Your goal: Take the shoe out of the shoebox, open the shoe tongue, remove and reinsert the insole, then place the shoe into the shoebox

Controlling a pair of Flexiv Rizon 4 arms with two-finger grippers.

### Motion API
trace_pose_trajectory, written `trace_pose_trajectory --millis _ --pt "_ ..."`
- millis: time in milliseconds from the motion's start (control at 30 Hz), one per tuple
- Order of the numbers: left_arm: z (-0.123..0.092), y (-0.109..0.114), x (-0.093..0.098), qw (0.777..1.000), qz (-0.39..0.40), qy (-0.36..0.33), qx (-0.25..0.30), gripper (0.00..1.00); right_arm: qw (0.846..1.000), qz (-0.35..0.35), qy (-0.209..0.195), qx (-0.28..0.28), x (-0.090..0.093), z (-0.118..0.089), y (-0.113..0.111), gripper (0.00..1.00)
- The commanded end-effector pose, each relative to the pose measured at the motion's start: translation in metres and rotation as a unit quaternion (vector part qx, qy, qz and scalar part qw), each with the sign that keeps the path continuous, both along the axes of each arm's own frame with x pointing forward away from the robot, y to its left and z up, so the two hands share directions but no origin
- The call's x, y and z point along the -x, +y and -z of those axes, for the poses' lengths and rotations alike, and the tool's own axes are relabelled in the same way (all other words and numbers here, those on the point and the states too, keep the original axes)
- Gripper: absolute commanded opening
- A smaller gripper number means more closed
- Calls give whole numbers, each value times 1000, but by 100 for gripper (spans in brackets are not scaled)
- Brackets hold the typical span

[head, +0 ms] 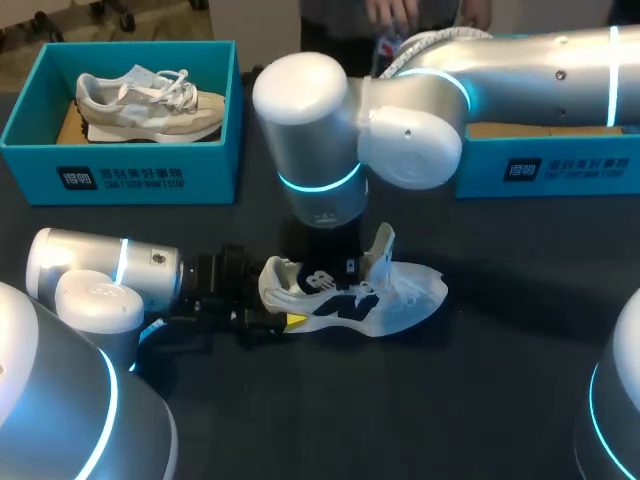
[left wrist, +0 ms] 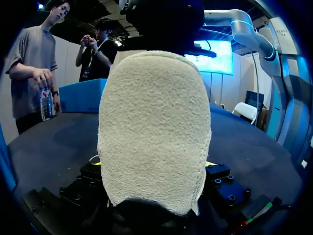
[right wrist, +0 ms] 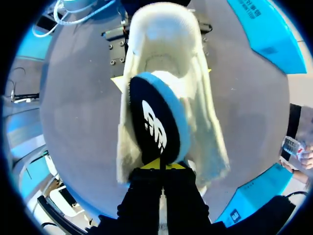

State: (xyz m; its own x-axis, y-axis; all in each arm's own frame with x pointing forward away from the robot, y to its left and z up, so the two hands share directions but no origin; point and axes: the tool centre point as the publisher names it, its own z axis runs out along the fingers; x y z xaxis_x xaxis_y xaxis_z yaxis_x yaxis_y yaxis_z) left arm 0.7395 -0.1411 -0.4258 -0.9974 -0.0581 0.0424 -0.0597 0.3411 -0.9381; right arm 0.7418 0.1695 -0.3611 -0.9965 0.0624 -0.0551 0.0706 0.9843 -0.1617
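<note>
The step in hand looks to be the insole work, though I cannot tell whether the insole is to come out or go back in. Either way it should go best if the left end effector serves purely as a clamp on the heel. The right one can then move the insole along the shoe's length, low and flat, so the toe end slides under the tongue rather than buckling against the collar. The white low-top sneaker with a black side logo rests on the dark table, heel toward nine o'clock, toe toward three. The left end effector is closed on its fleecy cream heel, a yellow tip showing at either side. The dark oval insole with a light blue rim and white logo stands partway out of the shoe's mouth. The right end effector, closed to a narrow pinch, holds its near end. One teal cardboard shoebox sits at ten o'clock from the shoe, a second teal box at two o'clock.
</note>
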Motion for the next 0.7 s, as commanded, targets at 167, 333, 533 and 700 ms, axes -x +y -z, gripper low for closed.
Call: trace_pose_trajectory --millis 167,333,533,700 --pt "18 -1 -10 1000 0 1 -2 0 999 -22 -20 -42 -5 -30 -3 0" --pt "18 -1 -10 1000 0 1 -2 0 996 -39 -37 -65 -14 -44 5 0" --pt "18 -1 -10 1000 0 1 -2 0 993 -54 -39 -100 -28 -59 16 0" --pt "18 -1 -10 1000 0 1 -2 0 987 -68 -46 -137 -35 -66 24 0"
